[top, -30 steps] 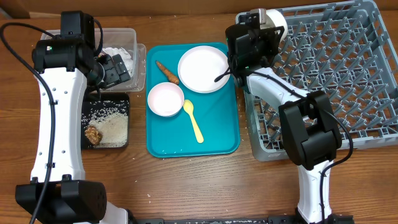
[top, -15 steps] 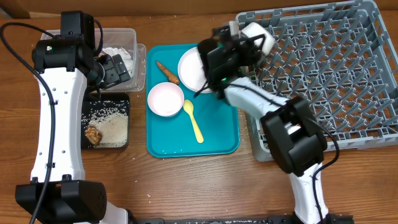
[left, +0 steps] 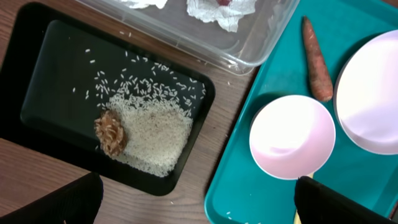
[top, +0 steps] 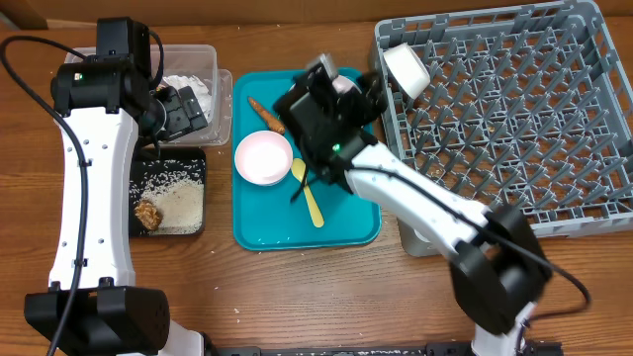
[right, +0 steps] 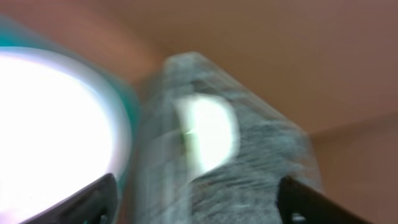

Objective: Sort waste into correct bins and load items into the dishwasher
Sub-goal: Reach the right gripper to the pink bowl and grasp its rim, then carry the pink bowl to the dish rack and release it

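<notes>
Right pincer (right: 198,190) spread, view blurred, pale blob probably the cup (right: 208,134), plate (right: 56,130) mostly hidden overhead, left pincer (left: 198,186) spread, empty.

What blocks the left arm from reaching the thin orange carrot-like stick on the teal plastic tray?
Likely nothing, so yes. The orange stick lies uncovered near the teal tray's left edge, next to the clear plastic tub where the open left claw hovers. Only the right arm, close beside the stick, might crowd it.

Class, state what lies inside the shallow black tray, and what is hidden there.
The black tray holds a patch of loose white rice and one small brown food chunk at the rice's edge, with scattered grains elsewhere. In the left wrist view nothing inside is covered.
</notes>
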You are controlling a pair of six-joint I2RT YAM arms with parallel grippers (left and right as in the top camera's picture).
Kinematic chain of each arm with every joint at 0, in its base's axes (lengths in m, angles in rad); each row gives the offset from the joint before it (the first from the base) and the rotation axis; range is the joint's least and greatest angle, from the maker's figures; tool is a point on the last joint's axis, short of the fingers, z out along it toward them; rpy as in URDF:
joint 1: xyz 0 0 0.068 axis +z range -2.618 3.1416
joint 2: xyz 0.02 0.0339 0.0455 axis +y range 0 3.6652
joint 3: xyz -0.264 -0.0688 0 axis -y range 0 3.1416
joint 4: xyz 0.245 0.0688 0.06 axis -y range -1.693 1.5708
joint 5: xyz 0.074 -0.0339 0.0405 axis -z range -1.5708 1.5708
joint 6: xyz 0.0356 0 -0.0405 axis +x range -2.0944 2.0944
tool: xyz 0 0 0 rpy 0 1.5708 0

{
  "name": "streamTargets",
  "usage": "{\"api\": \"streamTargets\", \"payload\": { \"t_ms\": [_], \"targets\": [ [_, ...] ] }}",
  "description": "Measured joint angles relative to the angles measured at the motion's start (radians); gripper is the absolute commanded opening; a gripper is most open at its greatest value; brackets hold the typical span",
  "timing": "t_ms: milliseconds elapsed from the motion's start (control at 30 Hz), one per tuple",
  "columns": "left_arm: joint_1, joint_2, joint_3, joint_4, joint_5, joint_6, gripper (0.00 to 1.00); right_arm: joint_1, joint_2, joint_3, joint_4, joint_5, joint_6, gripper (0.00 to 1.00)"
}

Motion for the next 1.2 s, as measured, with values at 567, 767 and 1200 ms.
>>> {"api": "streamTargets", "payload": {
  "t_ms": [567,767,1200],
  "targets": [
    [0.000,0.000,0.000,0.000,0.001,0.000,1.00,-0.003,0.027,-0.002,-0.024,-0.880,0.826,0.64],
    [0.000,0.000,0.000,0.000,0.000,0.000,1.00,-0.008,0.154,-0.002,0.034,-0.863,0.959,0.37],
    [0.000,0.000,0.000,0.000,0.000,0.000,1.00,-0.013,0.185,-0.006,0.038,-0.861,1.015,0.04]
  ]
}}
